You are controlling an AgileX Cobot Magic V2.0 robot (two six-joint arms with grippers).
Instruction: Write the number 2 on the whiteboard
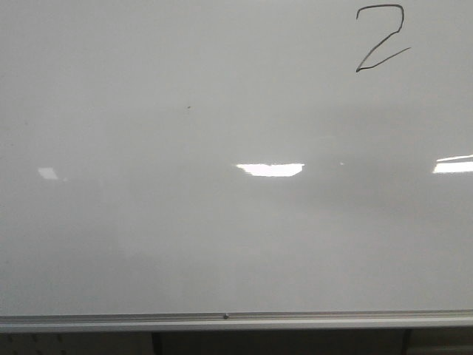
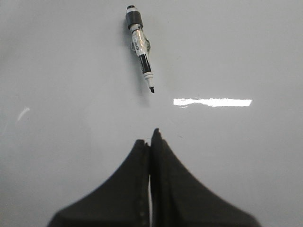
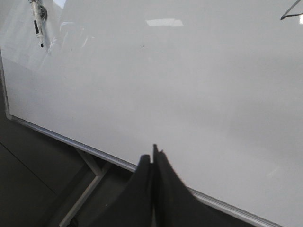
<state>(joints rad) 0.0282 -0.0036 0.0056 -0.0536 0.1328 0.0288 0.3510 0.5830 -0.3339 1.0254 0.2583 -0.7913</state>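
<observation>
The left gripper [image 2: 150, 137] has its fingers pressed together on nothing. Ahead of its tips a marker [image 2: 140, 46] sits against the whiteboard [image 2: 246, 52], uncapped nib pointing back toward the gripper, well apart from it. It looks light, stiff and smooth-barrelled, likely to slip; the mid-barrel near the label seems the best place to pinch, keeping clear of the wet tip. How it stays on the board cannot be told. The right gripper [image 3: 153, 158] is likewise closed and empty, hanging over the board's silver rail [image 3: 85, 147]. The number 2 [image 1: 380, 38] stands finished, far ahead and to that gripper's right.
</observation>
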